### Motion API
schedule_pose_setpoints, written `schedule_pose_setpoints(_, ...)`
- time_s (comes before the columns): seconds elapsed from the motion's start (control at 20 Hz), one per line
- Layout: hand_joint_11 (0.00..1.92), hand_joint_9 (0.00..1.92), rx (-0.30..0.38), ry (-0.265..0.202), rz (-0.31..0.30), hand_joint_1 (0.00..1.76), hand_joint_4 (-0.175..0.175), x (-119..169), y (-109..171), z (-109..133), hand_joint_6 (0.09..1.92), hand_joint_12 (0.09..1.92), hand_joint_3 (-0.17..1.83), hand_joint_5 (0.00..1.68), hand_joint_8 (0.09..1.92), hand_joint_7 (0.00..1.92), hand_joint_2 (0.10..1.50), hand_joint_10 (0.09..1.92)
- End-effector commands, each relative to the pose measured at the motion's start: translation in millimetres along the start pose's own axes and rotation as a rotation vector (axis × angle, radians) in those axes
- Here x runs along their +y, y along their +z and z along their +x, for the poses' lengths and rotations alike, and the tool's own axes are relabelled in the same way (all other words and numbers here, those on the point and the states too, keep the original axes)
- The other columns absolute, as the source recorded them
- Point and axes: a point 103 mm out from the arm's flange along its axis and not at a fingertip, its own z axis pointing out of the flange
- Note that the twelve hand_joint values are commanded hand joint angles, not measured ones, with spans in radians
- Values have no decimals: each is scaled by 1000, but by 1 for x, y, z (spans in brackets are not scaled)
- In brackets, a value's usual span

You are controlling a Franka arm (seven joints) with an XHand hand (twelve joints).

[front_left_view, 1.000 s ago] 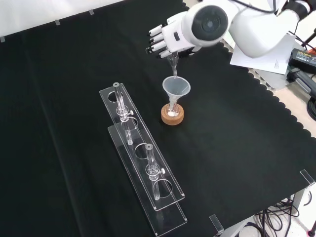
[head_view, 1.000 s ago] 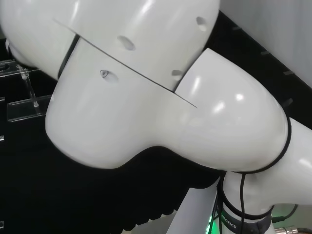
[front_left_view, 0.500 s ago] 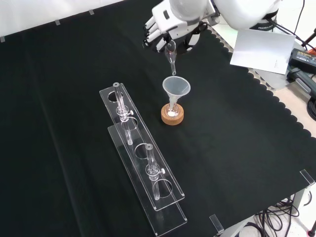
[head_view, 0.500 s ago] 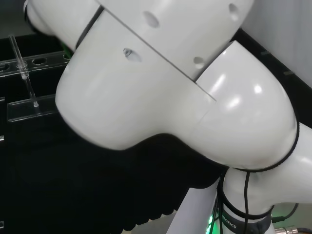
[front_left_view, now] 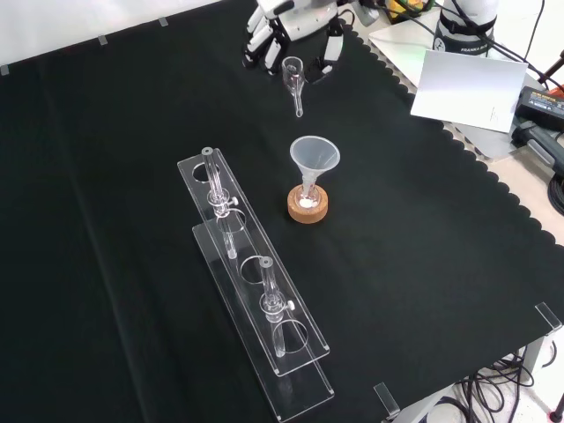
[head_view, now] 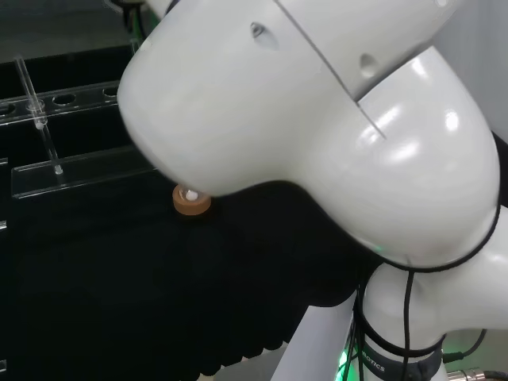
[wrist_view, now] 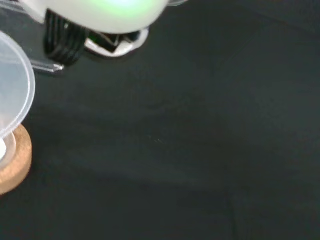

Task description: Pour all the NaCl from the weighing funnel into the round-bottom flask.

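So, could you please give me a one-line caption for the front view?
The hand holds the weighing funnel above and beyond the plastic funnel seated in the round-bottom flask on its cork ring.

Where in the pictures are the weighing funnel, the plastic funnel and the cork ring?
weighing funnel (front_left_view: 293, 77): front view, on its glass body below the hand.
plastic funnel (front_left_view: 314, 156): front view, on its wide cone.
cork ring (front_left_view: 308, 210): front view, on its front rim.

From my front view the weighing funnel (front_left_view: 294, 81) is a small clear glass piece up in the air near the cloth's far edge, stem pointing down, well clear of everything. The round-bottom flask (front_left_view: 307, 201) sits upright on its cork ring (front_left_view: 307, 208), plastic funnel (front_left_view: 314, 159) in its neck, white stuff at the bottom.
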Motion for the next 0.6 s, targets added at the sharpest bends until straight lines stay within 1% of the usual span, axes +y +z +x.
schedule_pose_setpoints(0.05, 684, 806, 165, -26, -20, 1122, 175, 3, 1, -21, 712, 1111, 699, 1263, 645, 454, 634, 424)
schedule_pose_setpoints(0.25, 684, 806, 179, -17, -31, 1121, 175, 4, -2, -32, 714, 1111, 699, 1262, 645, 453, 635, 424)
schedule_pose_setpoints(0.6, 684, 805, 198, -8, -34, 1121, 175, 10, -4, -53, 717, 1110, 699, 1260, 644, 452, 636, 422)
